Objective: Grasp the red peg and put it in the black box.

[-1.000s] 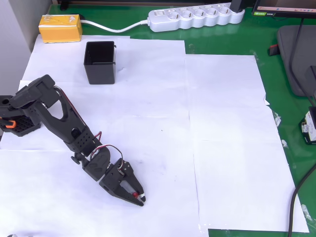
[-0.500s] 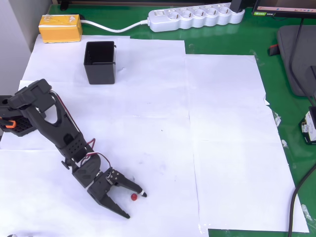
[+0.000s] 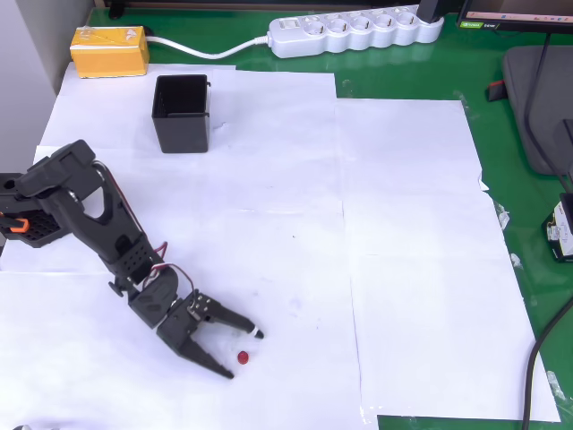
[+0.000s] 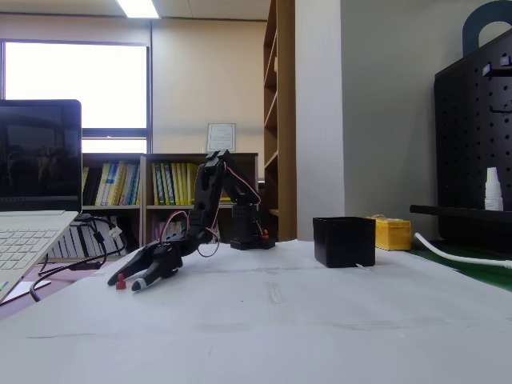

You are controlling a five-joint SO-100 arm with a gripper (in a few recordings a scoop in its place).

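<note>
The gripper (image 3: 243,355) sits low over the white paper (image 3: 403,269) near the bottom of the overhead view, its jaws spread wide and holding nothing. The peg (image 3: 243,357) lies on the paper in the mouth of that opening, close to the tips and apart from both fingers as far as the overhead view shows. In the fixed view the gripper (image 4: 128,282) is angled down with its tips at table level, and the peg (image 4: 121,282) stands just beside them, so the spread looks meant to straddle the peg before a close.

The box (image 3: 182,113) stands upright and open-topped near the upper left of the overhead view, well apart from the peg, with a yellow block (image 3: 110,51) and a power strip (image 3: 356,32) beyond it on the green mat (image 3: 528,269). In the fixed view the box (image 4: 344,241) is right of the arm.

My reading: the grasp is not yet made. The peg is tiny and rounded, so an off-centre pinch could squirt it out across the paper; the jaws want it further inside before closing
</note>
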